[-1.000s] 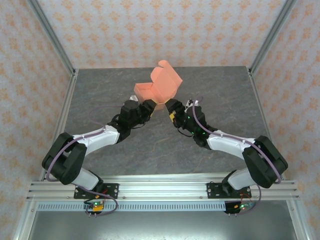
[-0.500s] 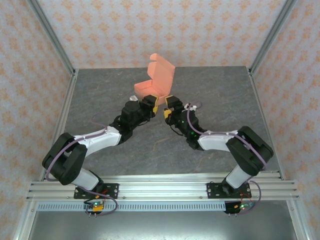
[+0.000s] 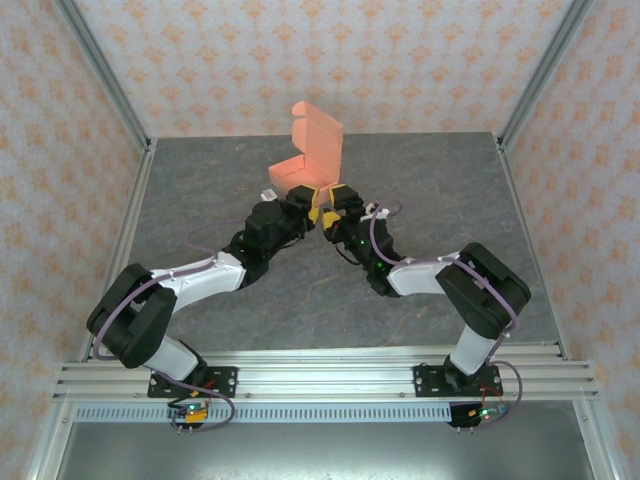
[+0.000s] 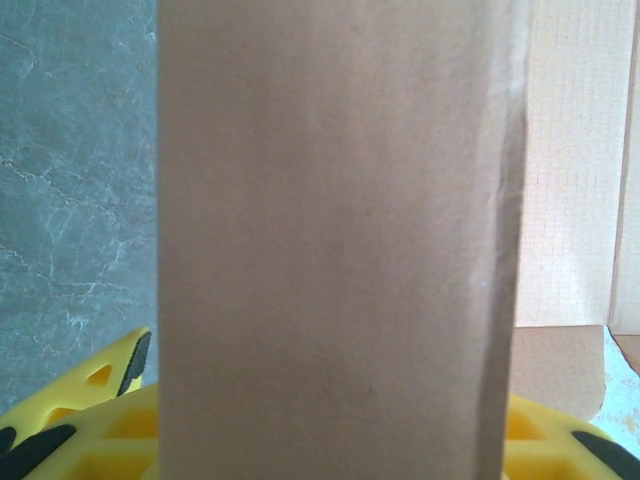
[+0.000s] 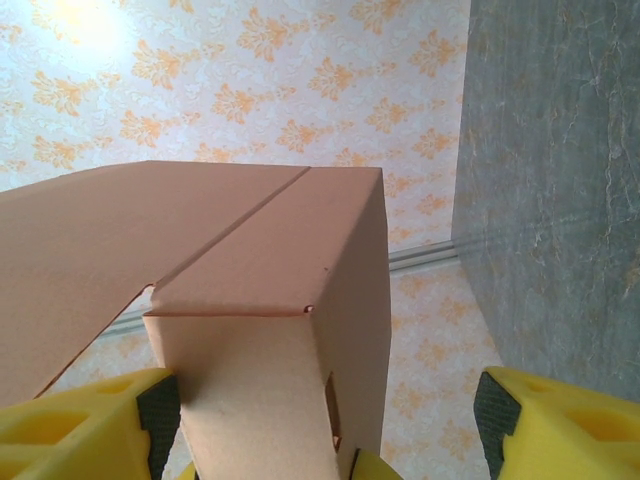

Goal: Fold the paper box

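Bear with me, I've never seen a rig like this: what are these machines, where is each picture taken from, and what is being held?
These are two robot arms bolted at the near edge of a grey table. The wide picture comes from a camera overhead; the two close-ups come from cameras on the wrists. Between the arms is a half-folded salmon-orange paper box, lid flap up. The left gripper seems closed on it; the right gripper stands open around one corner.
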Robot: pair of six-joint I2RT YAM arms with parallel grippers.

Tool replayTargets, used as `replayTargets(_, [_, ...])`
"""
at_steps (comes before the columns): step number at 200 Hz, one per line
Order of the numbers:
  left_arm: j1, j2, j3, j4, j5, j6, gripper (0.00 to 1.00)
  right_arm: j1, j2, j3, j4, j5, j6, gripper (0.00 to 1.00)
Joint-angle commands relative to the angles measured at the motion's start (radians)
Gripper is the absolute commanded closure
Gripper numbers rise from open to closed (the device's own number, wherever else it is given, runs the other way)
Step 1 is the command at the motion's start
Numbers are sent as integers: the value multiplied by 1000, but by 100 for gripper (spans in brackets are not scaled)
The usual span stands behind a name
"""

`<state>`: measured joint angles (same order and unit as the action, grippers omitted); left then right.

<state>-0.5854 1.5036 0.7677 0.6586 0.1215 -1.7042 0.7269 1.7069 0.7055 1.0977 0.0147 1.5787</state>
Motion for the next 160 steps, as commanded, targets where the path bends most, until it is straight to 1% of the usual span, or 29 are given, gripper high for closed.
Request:
replayTargets(1, [-17, 9, 4, -14, 4, 13, 64, 2, -38, 7, 53, 5, 0, 21])
replayTargets(21, [-18, 13, -2, -9, 10, 17, 64, 2, -43, 5, 35, -11, -8, 20])
replayTargets(51, [-17, 23, 16, -18, 34, 28, 63, 3, -46, 19, 22, -32, -32, 23])
replayTargets(70, [-19, 18, 20, -45, 34, 41, 63, 2, -49, 38, -18, -51, -48, 27])
replayTargets(84, [-19, 8, 10, -56, 18, 43, 63, 2, -42, 43, -12, -53, -50, 31])
replayTargets(110, [-19, -20, 23, -107, 15, 111, 63, 2, -39, 39, -43, -65, -49, 37])
replayTargets(119, [-19, -32, 22, -121, 8, 122, 63, 2, -36, 33, -42, -62, -45, 41])
replayTargets(160, [-18, -43, 10, -97, 3, 121, 61, 2, -39, 22, -42, -53, -51, 50])
